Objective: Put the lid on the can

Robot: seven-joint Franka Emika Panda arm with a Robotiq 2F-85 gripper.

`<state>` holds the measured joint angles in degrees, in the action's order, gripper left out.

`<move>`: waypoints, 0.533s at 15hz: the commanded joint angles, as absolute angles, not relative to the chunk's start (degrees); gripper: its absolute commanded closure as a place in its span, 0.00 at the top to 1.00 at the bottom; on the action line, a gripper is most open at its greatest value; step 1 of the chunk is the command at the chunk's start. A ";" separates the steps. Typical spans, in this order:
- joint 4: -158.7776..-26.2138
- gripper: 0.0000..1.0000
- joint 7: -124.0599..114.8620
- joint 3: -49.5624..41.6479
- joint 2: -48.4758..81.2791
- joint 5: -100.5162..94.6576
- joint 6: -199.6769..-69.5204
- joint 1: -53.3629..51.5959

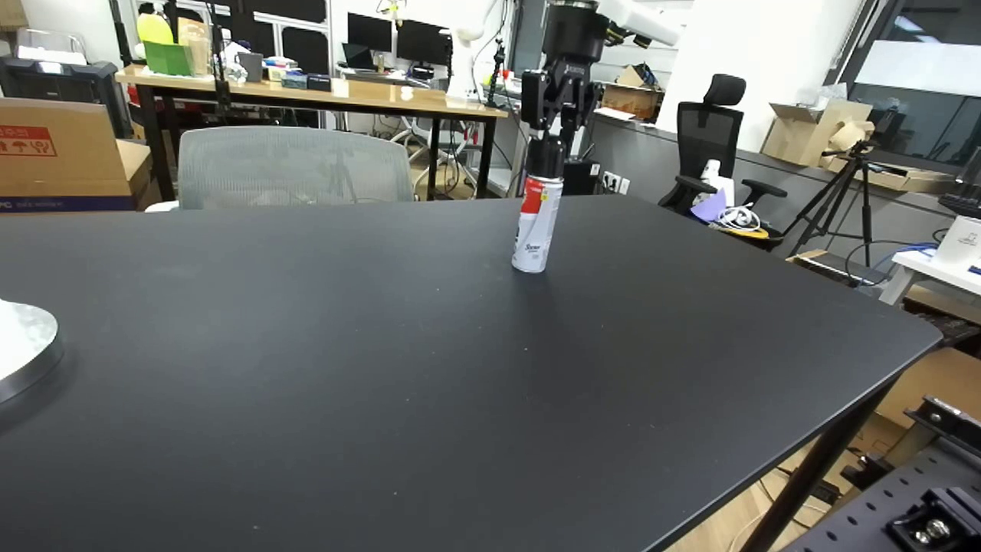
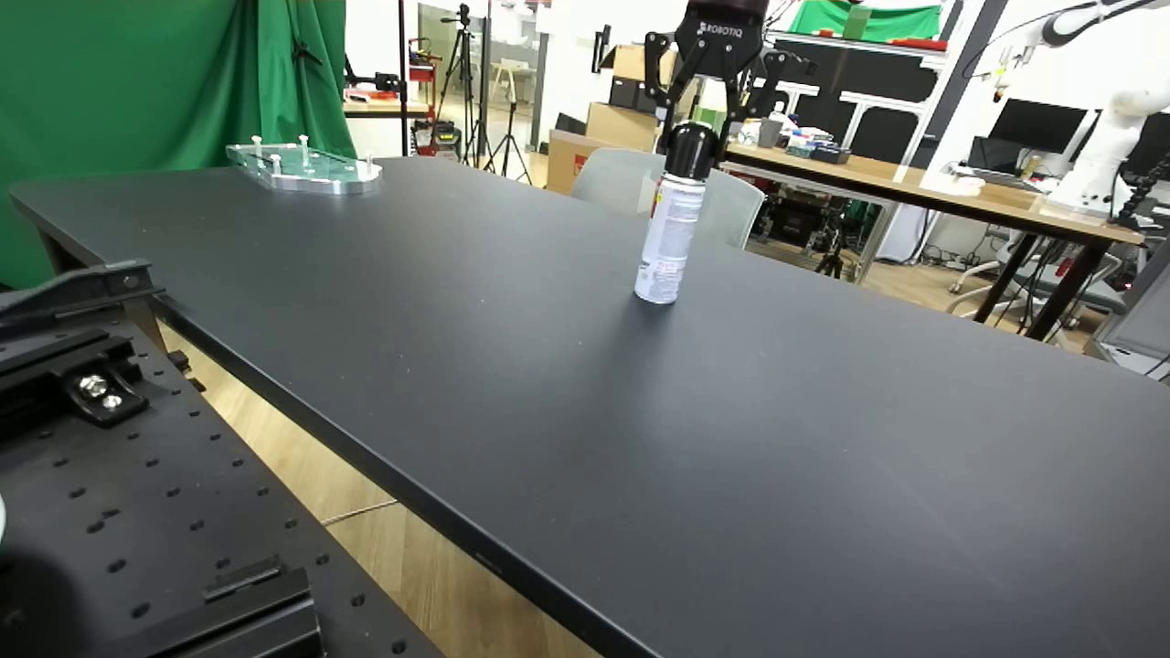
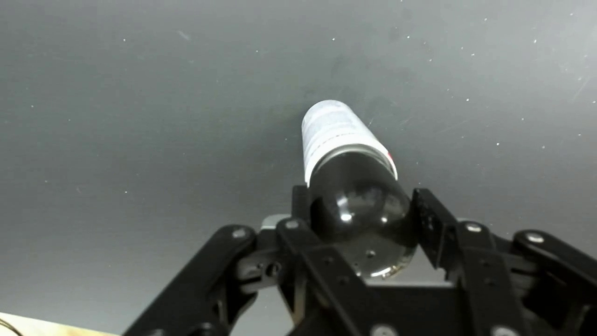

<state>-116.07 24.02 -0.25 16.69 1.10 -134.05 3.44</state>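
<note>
The can [image 1: 536, 226] is a slim white cylinder with a red band, and it stands about upright on the dark table. It also shows in an exterior view [image 2: 671, 239] and in the wrist view [image 3: 333, 130]. The black domed lid [image 1: 545, 157] sits at the can's top, in line with it, with no gap showing [image 2: 692, 151]. In the wrist view the lid [image 3: 361, 200] meets the silver rim of the can. My gripper [image 3: 360, 210] points down with a finger against each side of the lid. The fingers look shut on it in an exterior view [image 2: 695, 146].
The dark table [image 1: 345, 345] spreads around the can, and its far edge lies a little behind the can. A clear plate with white pegs [image 2: 306, 174] lies at a far end of the table. A grey chair [image 1: 299, 169] stands behind the table. A perforated black mount [image 2: 164, 493] adjoins the near side.
</note>
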 commanded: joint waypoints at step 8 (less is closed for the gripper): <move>-118.03 1.00 23.99 0.33 14.94 1.40 -134.02 4.59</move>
